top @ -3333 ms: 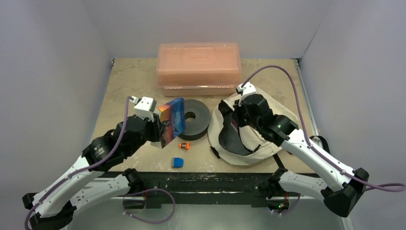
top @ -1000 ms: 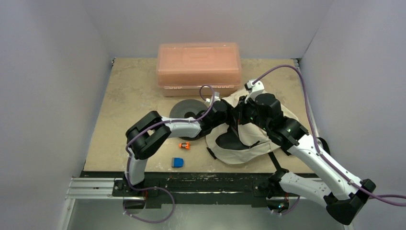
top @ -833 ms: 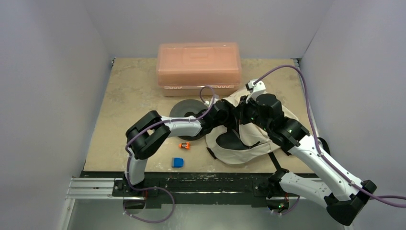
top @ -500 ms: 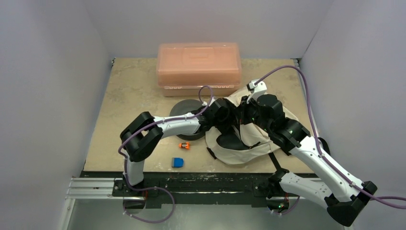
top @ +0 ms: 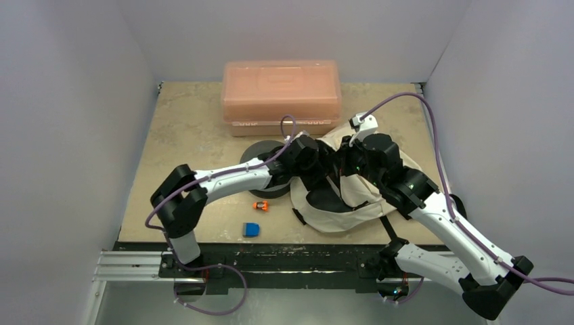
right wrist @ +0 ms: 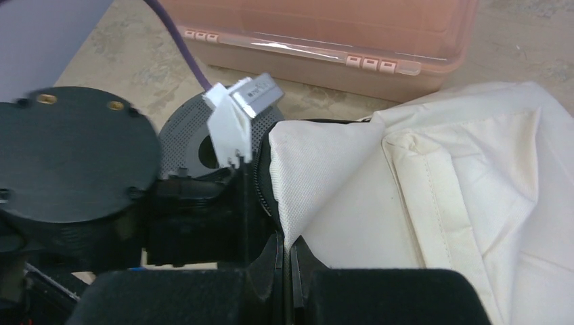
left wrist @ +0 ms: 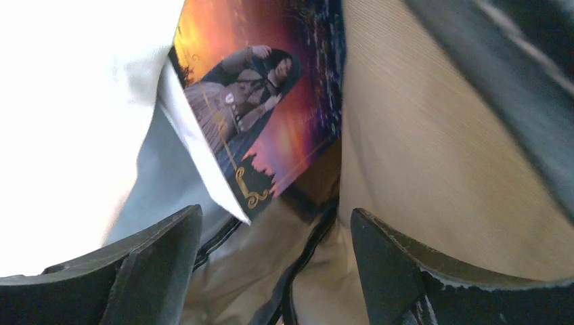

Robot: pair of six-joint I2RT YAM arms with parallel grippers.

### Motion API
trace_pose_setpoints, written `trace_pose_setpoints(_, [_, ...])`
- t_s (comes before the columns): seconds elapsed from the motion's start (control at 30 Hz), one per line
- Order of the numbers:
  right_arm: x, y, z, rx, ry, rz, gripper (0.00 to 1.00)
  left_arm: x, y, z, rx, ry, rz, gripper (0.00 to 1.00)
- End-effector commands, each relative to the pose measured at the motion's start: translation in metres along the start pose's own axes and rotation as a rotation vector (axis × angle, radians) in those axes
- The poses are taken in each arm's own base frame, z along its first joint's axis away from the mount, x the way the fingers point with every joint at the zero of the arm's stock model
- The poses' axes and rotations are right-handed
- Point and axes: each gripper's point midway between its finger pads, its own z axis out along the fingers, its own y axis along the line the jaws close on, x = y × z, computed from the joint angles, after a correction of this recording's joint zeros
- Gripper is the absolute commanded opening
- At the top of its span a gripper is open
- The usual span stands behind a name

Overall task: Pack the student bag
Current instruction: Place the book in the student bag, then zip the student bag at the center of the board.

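- Student bag (top: 359, 206) lies right of centre, top view; right gripper (right wrist: 285, 267) pinches its opening rim: hold it high.
- Left gripper (left wrist: 271, 267), fingers spread, faces the paperback book (left wrist: 267, 101) inside; back out straight.

Soft, even light; overexposed white patch in left-wrist view.

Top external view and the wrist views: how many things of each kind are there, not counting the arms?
student bag: 1
book: 1
salmon-pink box: 1
grey disc: 1
small orange item: 1
small blue item: 1
Total: 6
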Motion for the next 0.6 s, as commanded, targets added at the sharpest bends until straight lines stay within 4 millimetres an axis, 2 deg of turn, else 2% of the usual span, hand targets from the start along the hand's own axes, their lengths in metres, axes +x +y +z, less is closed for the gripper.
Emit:
trace_pose_setpoints(0.0, [-0.017,-0.002,-0.006,0.018,-0.069,0.006,0.0,-0.008,-0.006,-0.049,0.058,-0.079,0.243,0.79])
trace_pose_setpoints(0.17, [-0.014,-0.012,-0.012,0.058,-0.097,0.025,0.0,-0.018,0.011,-0.089,0.13,-0.177,0.395,0.8])
trace_pose_setpoints(0.27, [-0.007,-0.017,-0.013,0.071,-0.1,0.046,0.0,-0.011,0.008,-0.11,0.254,-0.188,0.528,0.78])
trace_pose_setpoints(0.33, [-0.001,-0.024,-0.012,0.1,-0.09,0.034,0.0,-0.006,0.016,-0.123,0.299,-0.189,0.65,0.76])
trace_pose_setpoints(0.43, [0.021,-0.007,0.001,0.006,-0.014,0.032,0.0,-0.011,0.025,-0.144,0.318,-0.255,0.789,0.75])
trace_pose_setpoints(0.5, [0.042,0.015,0.01,-0.112,0.072,0.034,0.1,-0.019,0.023,-0.164,0.352,-0.33,0.844,0.76])
trace_pose_setpoints(0.57, [0.065,0.041,0.017,-0.265,0.171,0.036,0.24,-0.025,0.021,-0.178,0.362,-0.388,0.89,0.76])
